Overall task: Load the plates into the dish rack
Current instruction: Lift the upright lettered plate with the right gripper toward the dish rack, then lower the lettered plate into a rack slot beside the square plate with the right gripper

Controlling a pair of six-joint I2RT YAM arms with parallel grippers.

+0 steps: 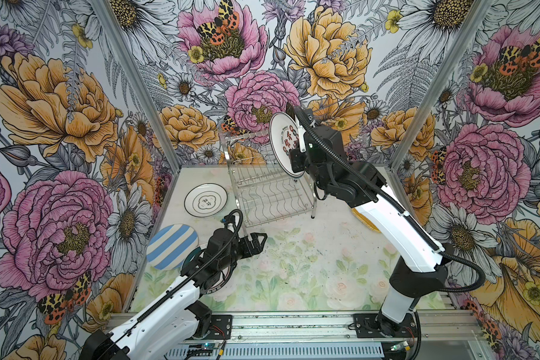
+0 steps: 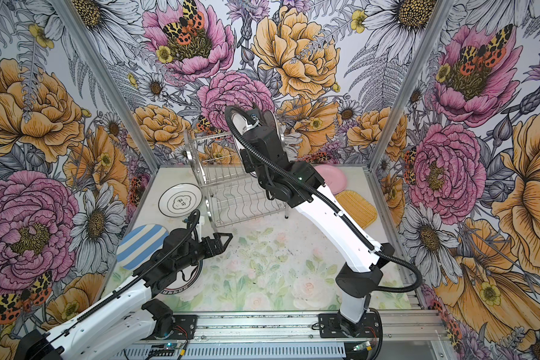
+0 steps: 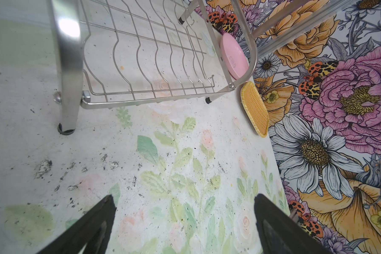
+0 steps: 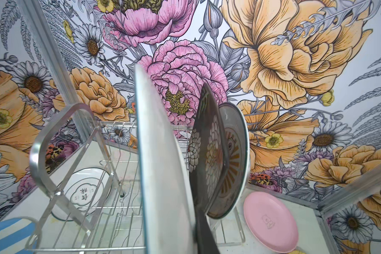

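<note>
— Two end effectors: how do they stand?
— Left end effector [image 1: 259, 241] spread wide, empty, over the floral worktop [image 1: 293, 265]. Right end effector [image 1: 296, 149] pinches an upright white round printed plate [image 1: 279, 140] above the steel wire dish rack [image 1: 262, 190].

Left arm [image 1: 166, 299] and right arm [image 1: 396, 224] alike: white link shells, black joint housings, black corrugated conduit [image 1: 468, 274] clipped alongside. Left hand [image 1: 258, 243] black, triangular fingers.
</note>
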